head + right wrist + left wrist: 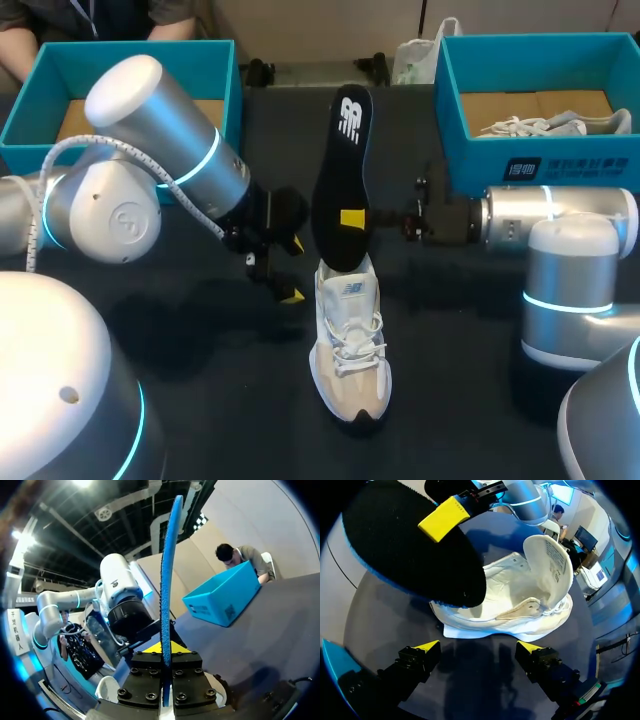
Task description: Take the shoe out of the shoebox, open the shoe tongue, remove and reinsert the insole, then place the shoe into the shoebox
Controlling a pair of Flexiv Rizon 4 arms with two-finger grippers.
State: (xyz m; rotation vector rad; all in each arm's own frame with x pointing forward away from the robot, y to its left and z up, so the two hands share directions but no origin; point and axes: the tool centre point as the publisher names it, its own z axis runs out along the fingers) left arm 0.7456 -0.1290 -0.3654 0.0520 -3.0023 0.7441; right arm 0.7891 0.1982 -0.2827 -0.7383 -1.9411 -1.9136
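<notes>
Right gripper (pixel 166 652) clamps insole (pixel 345 170) upright at shoe's (pixel 350 340) twelve o'clock, seemingly for reinsertion; left gripper (pixel 478 647) hovers spread at ten o'clock.

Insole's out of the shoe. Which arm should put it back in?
Right. Its gripper is shut on the insole, which stands upright with its lower end just over the shoe opening. The left gripper is open and empty beside the shoe; it could probably only steady it.

right gripper (pixel 166 652) — jaws clamp insole (pixel 168 570), upright, edge-on | blue shoebox (pixel 226 599) beyond
</notes>
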